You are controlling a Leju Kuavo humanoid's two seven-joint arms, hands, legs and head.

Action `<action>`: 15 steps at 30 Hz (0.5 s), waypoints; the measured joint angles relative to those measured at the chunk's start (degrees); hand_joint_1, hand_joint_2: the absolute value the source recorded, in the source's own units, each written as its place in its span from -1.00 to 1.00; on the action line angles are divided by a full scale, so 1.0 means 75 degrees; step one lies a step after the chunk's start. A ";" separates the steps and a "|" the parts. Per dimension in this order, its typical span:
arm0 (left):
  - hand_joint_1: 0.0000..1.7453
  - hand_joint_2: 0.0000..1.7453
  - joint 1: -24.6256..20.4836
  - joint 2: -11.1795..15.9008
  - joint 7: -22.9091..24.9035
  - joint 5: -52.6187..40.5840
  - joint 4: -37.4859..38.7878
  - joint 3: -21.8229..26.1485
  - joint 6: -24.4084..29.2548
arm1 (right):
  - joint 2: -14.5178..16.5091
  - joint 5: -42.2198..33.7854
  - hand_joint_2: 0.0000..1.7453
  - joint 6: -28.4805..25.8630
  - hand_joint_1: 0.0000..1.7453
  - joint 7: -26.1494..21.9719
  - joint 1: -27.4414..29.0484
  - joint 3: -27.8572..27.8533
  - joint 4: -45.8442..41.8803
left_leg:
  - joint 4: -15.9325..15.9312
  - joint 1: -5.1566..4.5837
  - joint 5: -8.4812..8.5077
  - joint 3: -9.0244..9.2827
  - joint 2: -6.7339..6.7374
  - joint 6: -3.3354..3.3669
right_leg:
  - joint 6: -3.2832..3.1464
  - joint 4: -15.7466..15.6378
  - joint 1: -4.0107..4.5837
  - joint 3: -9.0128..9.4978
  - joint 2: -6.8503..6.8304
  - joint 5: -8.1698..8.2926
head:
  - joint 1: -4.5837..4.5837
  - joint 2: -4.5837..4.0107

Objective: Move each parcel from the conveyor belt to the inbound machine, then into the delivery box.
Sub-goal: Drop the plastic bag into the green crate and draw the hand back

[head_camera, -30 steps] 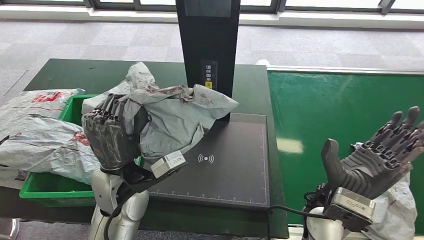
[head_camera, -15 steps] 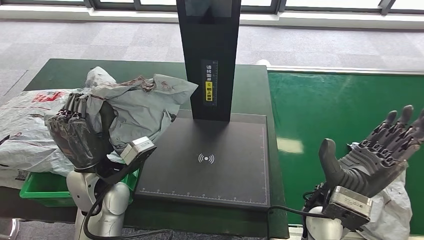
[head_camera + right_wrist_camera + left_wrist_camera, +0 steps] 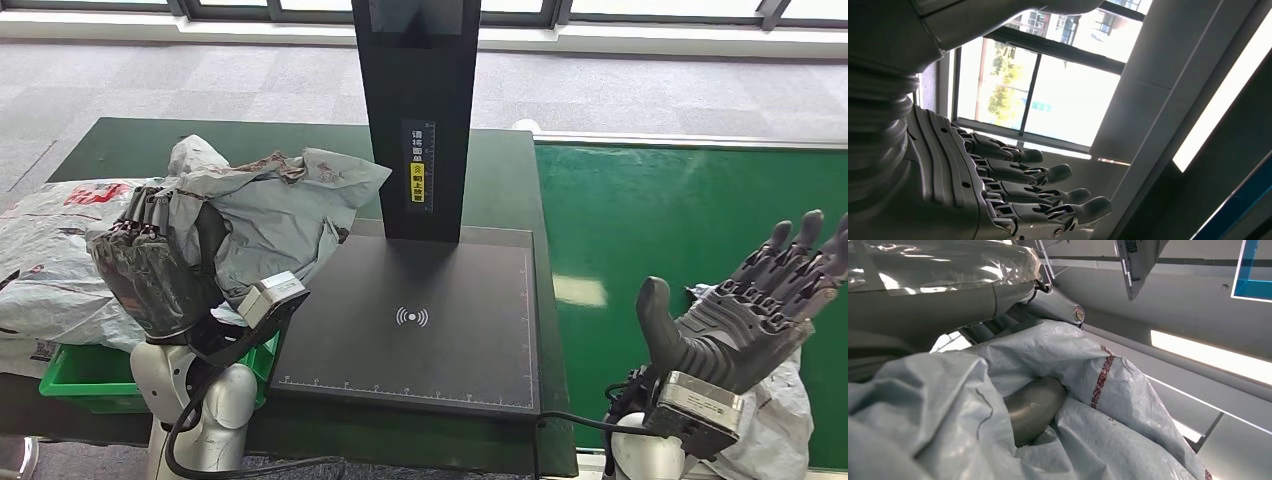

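Head view. The left hand (image 3: 155,275) grips a crumpled grey parcel (image 3: 275,215), fingers curled over its near edge. The parcel is held up between the green bin (image 3: 75,378) and the scanner (image 3: 415,325), its right tip reaching towards the scanner's black post (image 3: 420,110) without touching it; most of the parcel hangs above the table (image 3: 200,140) and the bin's right end. In the left wrist view the same parcel (image 3: 1088,405) wraps round the grey thumb (image 3: 1033,407), its film creased and marked with a dark red stripe.

The bin stands at the table's left front corner. It holds a large white bag (image 3: 50,250) with red print, which overflows the bin's left and rear rims.

The scanner's flat black plate lies bare, a white wireless symbol at its centre.

The right hand (image 3: 745,310) is raised over the near edge of the green belt (image 3: 680,210), palm up, fingers spread and holding nothing; the right wrist view shows its fingers (image 3: 1048,175) extended and apart. A second pale parcel (image 3: 785,415) lies under this hand at the belt's near right corner.
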 joint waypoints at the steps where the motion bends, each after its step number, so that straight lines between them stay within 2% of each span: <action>1: 1.00 1.00 0.0000 0.0000 0.0000 -0.0001 0.0000 0.0000 0.0000 | 0.0000 0.0000 1.00 0.0000 -1.00 0.0000 0.0000 0.0000 0.0000 | 0.0000 0.0000 0.0000 0.0000 0.0000 0.0000 | 0.0000 0.0000 0.0000 0.0000 0.0000 0.0000 | 0.0000 0.0000; 15: 1.00 1.00 0.0000 0.0000 0.0000 -0.0007 0.0000 0.0000 0.0000 | 0.0000 0.0001 1.00 0.0001 -1.00 0.0000 0.0000 0.0000 0.0001 | 0.0000 0.0000 0.0000 -0.0001 0.0000 0.0000 | 0.0000 0.0000 0.0000 -0.0001 0.0000 0.0000 | 0.0000 0.0000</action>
